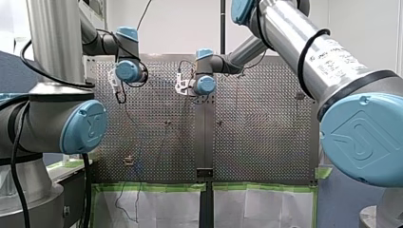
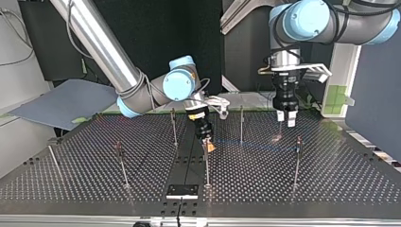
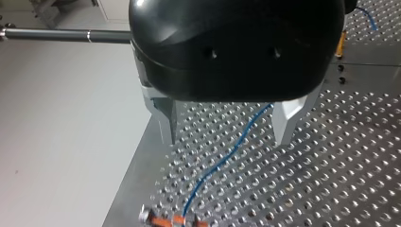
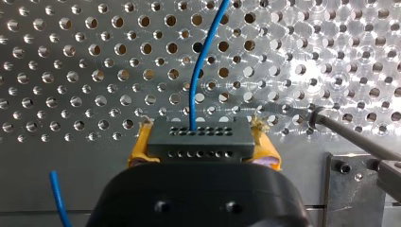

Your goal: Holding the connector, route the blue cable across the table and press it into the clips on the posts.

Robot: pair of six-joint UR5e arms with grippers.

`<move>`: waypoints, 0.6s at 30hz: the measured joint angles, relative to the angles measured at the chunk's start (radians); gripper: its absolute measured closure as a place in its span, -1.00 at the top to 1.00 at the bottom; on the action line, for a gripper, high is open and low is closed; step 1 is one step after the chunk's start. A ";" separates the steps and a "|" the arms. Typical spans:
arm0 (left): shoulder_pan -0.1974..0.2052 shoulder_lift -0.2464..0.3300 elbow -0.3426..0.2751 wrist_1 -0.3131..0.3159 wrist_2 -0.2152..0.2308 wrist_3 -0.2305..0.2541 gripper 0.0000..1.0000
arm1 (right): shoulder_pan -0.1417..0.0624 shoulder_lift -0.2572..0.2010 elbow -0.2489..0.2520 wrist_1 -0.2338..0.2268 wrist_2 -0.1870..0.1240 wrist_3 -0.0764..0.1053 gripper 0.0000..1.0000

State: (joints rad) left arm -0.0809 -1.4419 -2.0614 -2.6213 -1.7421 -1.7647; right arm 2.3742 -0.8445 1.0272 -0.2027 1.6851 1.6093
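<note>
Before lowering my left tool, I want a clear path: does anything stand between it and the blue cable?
Nothing visible does. The open left tool hangs above the blue cable, which runs beneath the gap between its fingers, over the perforated table.

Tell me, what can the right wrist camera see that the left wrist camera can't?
Only the right wrist view: my right gripper shut on the dark connector, with yellow pads at its sides and the blue cable coming out of its front.
Only the left wrist view: my left gripper open, its metal fingers apart and holding nothing, and an orange clip that the cable reaches.
Both: the blue cable lying over the holed table.
</note>
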 joint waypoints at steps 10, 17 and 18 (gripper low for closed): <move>-0.089 -0.077 0.089 0.008 -0.087 0.062 1.00 | 0.000 0.000 0.000 0.001 -0.001 -0.003 -1.00; -0.148 -0.111 0.148 0.008 -0.125 0.093 1.00 | 0.000 0.000 0.000 0.001 -0.002 -0.004 -1.00; -0.156 -0.118 0.156 0.007 -0.129 0.100 1.00 | 0.000 0.000 0.000 0.001 -0.002 -0.004 -1.00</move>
State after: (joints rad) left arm -0.2369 -1.5602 -1.9056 -2.6148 -1.8714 -1.6643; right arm 2.3740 -0.8445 1.0272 -0.2012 1.6831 1.6050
